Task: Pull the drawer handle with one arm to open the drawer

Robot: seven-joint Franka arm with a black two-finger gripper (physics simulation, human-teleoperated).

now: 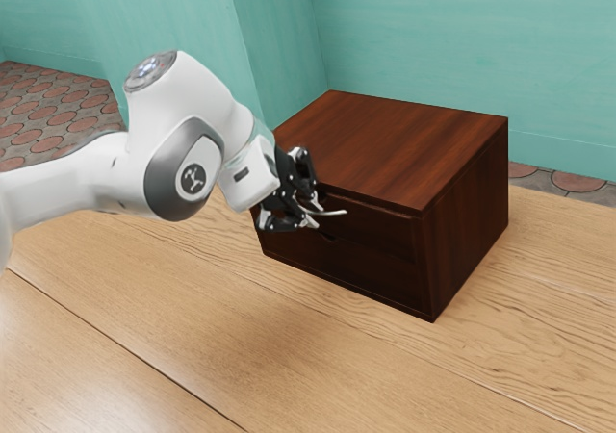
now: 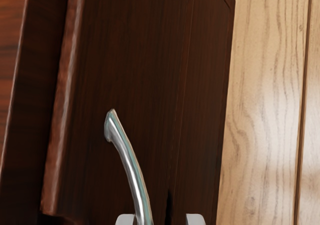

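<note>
Cabinet [image 1: 404, 154]: dark wood, centre-right of the exterior view.
Drawer front [image 1: 375, 223]: upper panel on the cabinet's face toward lower left; whether opened, unclear.
Gripper [image 1: 308, 210]: frame centre, fingers apart, straddling handle without clamping it.
Handle [image 1: 332, 211]: silver bar; advisable to close firmly, then pull straight outward.

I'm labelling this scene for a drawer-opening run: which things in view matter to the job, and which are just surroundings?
Part of the job:
black two-finger end effector
curved silver metal handle
upper dark wooden drawer front
dark brown wooden cabinet

Just there:
light wooden tabletop
teal walls
red patterned floor tiles
</note>
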